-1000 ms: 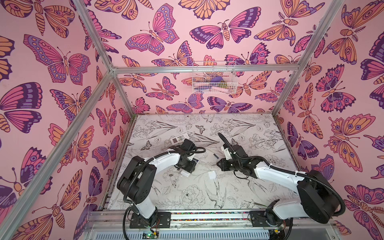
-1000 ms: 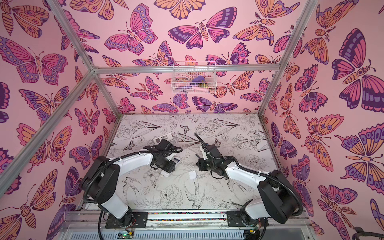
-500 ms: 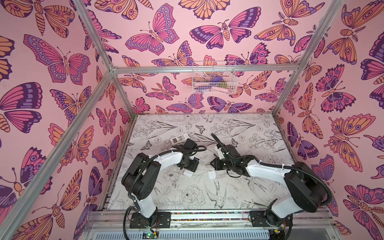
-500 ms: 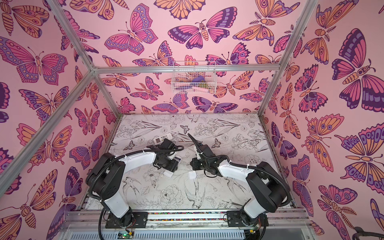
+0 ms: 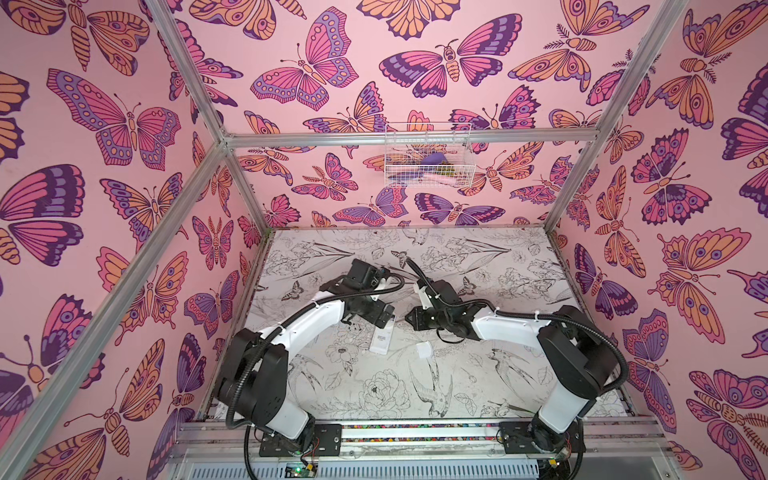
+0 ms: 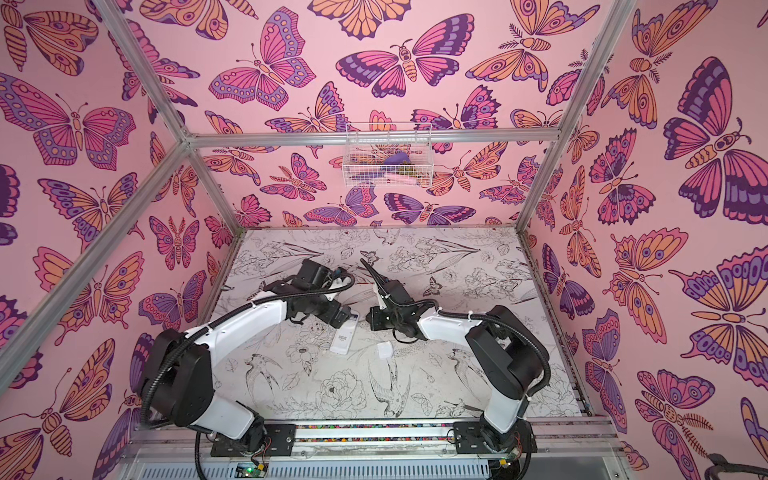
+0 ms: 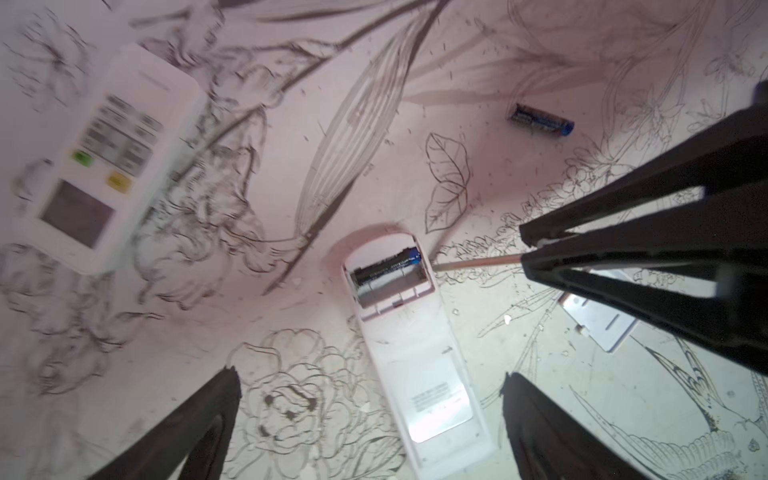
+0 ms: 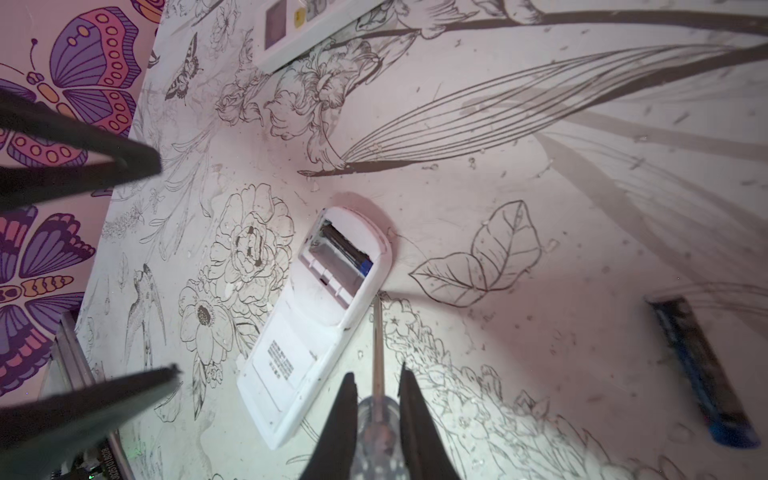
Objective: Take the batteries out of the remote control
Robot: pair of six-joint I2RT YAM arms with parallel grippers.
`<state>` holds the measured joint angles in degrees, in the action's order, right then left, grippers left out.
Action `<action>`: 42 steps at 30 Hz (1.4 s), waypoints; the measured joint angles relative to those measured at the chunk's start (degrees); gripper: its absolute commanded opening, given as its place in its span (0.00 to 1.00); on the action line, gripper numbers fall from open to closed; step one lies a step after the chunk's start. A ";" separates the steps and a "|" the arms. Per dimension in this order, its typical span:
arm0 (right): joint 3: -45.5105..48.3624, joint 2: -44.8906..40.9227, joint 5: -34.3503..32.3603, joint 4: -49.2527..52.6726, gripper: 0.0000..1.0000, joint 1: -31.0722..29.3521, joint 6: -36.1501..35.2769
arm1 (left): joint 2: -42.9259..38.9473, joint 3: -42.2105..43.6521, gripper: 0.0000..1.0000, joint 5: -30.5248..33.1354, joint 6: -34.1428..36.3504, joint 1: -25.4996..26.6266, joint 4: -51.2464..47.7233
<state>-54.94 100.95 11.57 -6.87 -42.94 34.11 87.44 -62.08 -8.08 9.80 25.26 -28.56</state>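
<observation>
Both top views show us the left gripper (image 5: 380, 318), spread wide, and the right gripper (image 5: 411, 322) at the white remote (image 5: 382, 341), below frame centre. Only the wrist views reveal the right gripper pinching a metal rod (image 8: 377, 332), one battery (image 7: 386, 266) inside the remote, and another battery (image 7: 540, 119) loose nearby.

A white remote (image 6: 343, 341) lies on the flower-printed tabletop (image 6: 291, 386) between the two arms. The left tool (image 6: 348, 321) hangs over its far end, with the right tool (image 6: 372, 322) just beside. A small white cover plate (image 6: 385, 350) lies near the remote.
</observation>
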 measured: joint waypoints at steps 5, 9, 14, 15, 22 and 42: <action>-4.44 4.35 2.38 -0.68 0.00 -1.36 -1.11 | -2.08 -1.75 1.00 -5.77 16.79 -4.96 -1.03; -6.60 7.06 5.14 -2.16 0.00 -2.29 -1.55 | -2.34 -1.73 1.00 -12.33 32.02 -7.74 -5.60; -8.15 8.98 8.24 -3.06 0.00 -2.93 -2.54 | -1.64 -1.29 1.00 -17.81 48.78 -10.40 -11.91; -8.15 9.01 8.50 -2.97 0.00 -2.97 -2.75 | -1.36 -0.96 1.00 -18.23 51.65 -10.75 -12.59; -3.34 4.55 8.17 -3.17 0.00 -2.95 -6.84 | 1.66 2.54 1.00 -20.55 65.92 -14.05 -14.69; 4.57 1.95 10.38 -17.22 0.00 -8.24 -16.55 | 9.55 8.24 0.92 -22.05 82.47 -15.67 -7.41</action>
<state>-50.37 102.89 21.96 -24.10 -51.18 17.56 96.99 -53.84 -30.13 92.27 9.58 -35.97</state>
